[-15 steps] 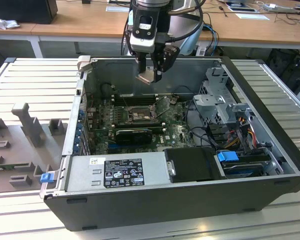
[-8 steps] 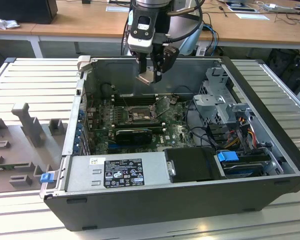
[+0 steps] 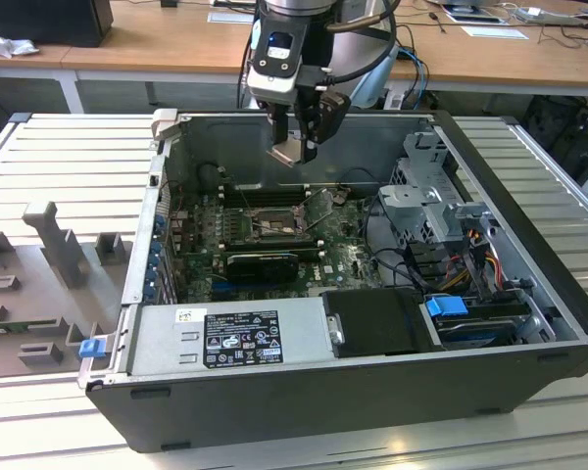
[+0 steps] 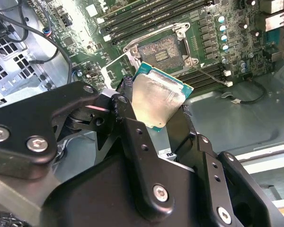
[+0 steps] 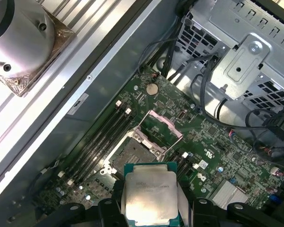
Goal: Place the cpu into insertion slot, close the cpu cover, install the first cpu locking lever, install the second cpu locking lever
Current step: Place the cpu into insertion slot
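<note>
My gripper (image 3: 294, 147) hangs above the open computer case, shut on the cpu (image 3: 289, 150), a flat silvery-beige square chip. In the second wrist view the cpu (image 4: 156, 97) (image 5: 149, 191) sits tilted between the black fingers (image 4: 128, 118). Below it on the green board lies the insertion slot (image 3: 269, 223) (image 4: 163, 49) (image 5: 130, 153), its recessed centre bare. The cpu cover (image 3: 318, 208) (image 4: 117, 68) (image 5: 162, 127) stands swung open beside the slot. A thin locking lever (image 4: 213, 75) sticks out free at the slot's side.
Long black memory slots (image 5: 102, 137) run beside the socket. A black card (image 3: 265, 262), a power supply (image 3: 230, 338), a metal drive cage (image 3: 436, 201) and loose cables (image 3: 382, 230) crowd the case. A grey fixture (image 3: 54, 245) stands outside on the exterior view's left.
</note>
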Controlling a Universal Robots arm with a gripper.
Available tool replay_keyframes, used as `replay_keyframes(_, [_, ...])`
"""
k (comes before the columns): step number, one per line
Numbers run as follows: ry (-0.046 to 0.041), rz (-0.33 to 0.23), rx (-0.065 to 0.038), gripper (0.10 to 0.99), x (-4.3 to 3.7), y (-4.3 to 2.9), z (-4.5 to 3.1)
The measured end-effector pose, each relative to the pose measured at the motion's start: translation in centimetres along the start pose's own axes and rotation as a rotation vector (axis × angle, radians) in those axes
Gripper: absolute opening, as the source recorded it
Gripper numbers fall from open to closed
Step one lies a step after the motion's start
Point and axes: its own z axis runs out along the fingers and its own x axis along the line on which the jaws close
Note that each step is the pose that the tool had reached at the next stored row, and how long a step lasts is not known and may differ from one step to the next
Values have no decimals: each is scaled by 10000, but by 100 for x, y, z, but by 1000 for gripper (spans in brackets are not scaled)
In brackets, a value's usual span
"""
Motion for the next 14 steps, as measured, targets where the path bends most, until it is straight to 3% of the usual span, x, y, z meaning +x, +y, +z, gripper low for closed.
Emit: replay_keyframes(14, [-51,588,-11,529,0,-2,19])
